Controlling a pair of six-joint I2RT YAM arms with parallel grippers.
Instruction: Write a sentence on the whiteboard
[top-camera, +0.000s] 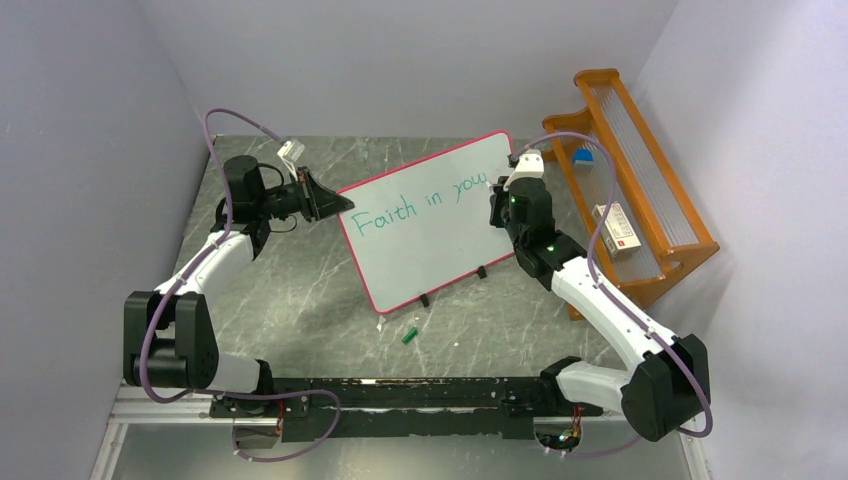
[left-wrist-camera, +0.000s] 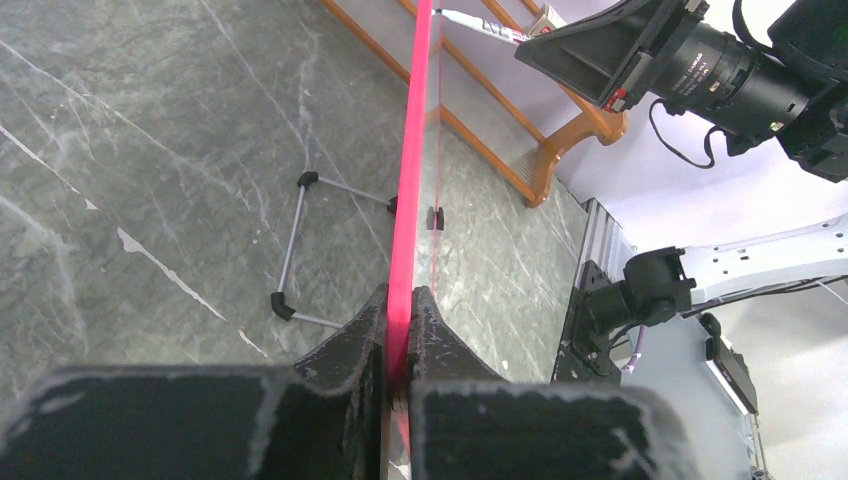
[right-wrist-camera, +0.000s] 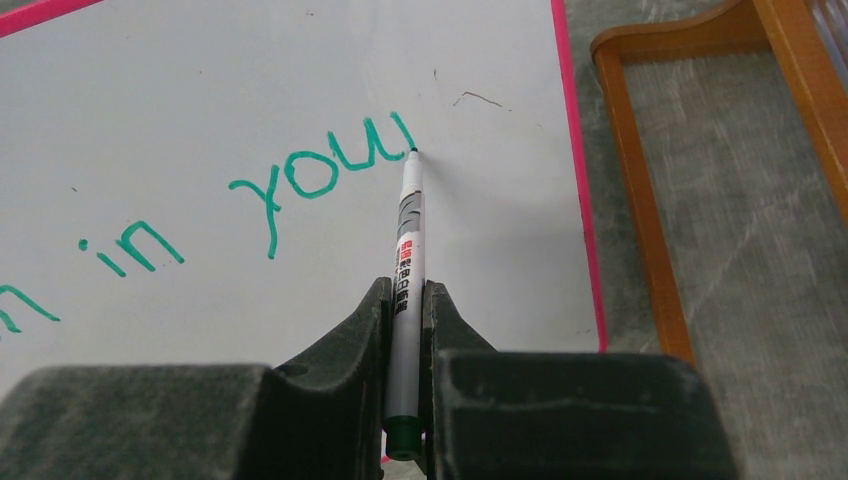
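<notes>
Right fingers (right-wrist-camera: 345, 345) are pressed onto a slim white marker pen with a green tail (right-wrist-camera: 408, 250), pinching its barrel toward the tail end. The pen is smooth, light plastic, and I judge it could twist or slide back under writing pressure, so a grip closer to the tip would steady it more. Its tip touches the large white whiteboard with a thin pink-red frame (right-wrist-camera: 200, 90) at the last stroke of the green handwritten sentence (right-wrist-camera: 310, 175), which reads "Faith in you".

Left fingers (left-wrist-camera: 350, 350) clamp the board's pink rim, seen edge-on. The panel looks thin, stiff and light. Propped on small black feet, it would probably skid or tip when pushed, so the frame edge is the sensible hold.

It stands tilted in the middle of the grey marbled bench (top-camera: 290, 290), between the arms. A small green cap (top-camera: 409, 334) lies just in front of it, and an orange wooden rack (top-camera: 640, 180) stands beyond to the right.

From the left wrist the writing face is hidden. The right wrist view cuts off "Faith". The pen's label and the small items on the rack are too small to read.
</notes>
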